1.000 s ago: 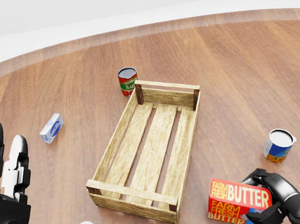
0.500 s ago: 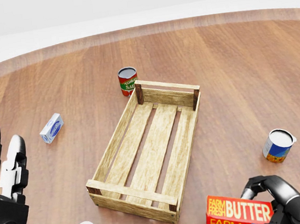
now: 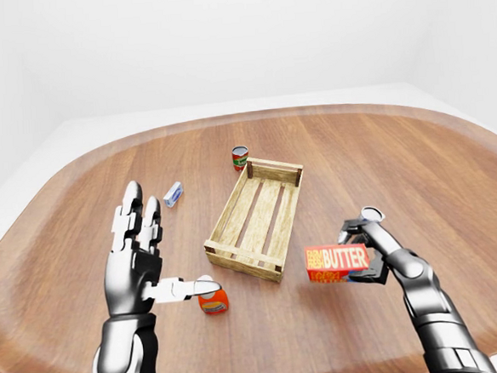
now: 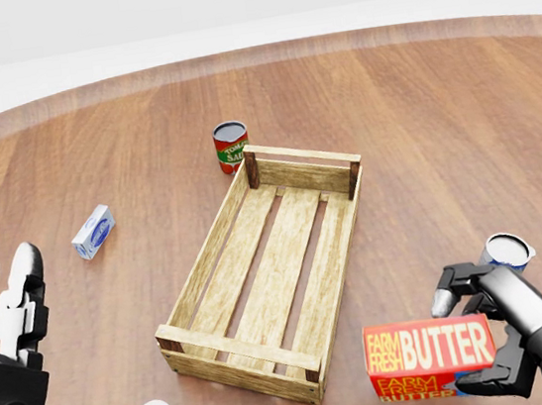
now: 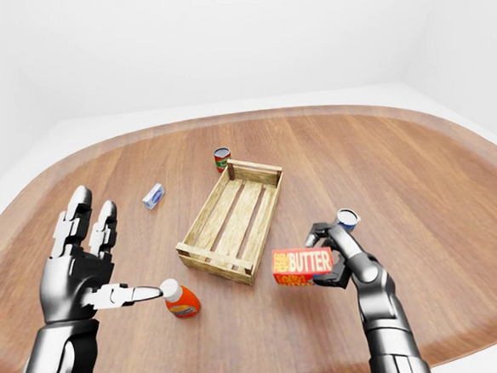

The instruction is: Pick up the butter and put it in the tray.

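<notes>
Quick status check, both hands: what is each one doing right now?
Left hand: open, fingers spread, holding nothing.
Right hand: closed on the butter box, held to the right of the tray.

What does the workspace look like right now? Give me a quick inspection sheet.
Surface: round wooden table.
Job's things: butter box gripped in the right robot hand, beside the tray's near corner; wooden tray holds nothing.
Clutter: red can at the tray's far end, blue-and-white can behind the right hand, small blue-white carton, orange bottle.
Grippers: left robot hand open, thumb by the bottle cap.
Cables: nothing seen.
Surroundings: plain white walls.
</notes>
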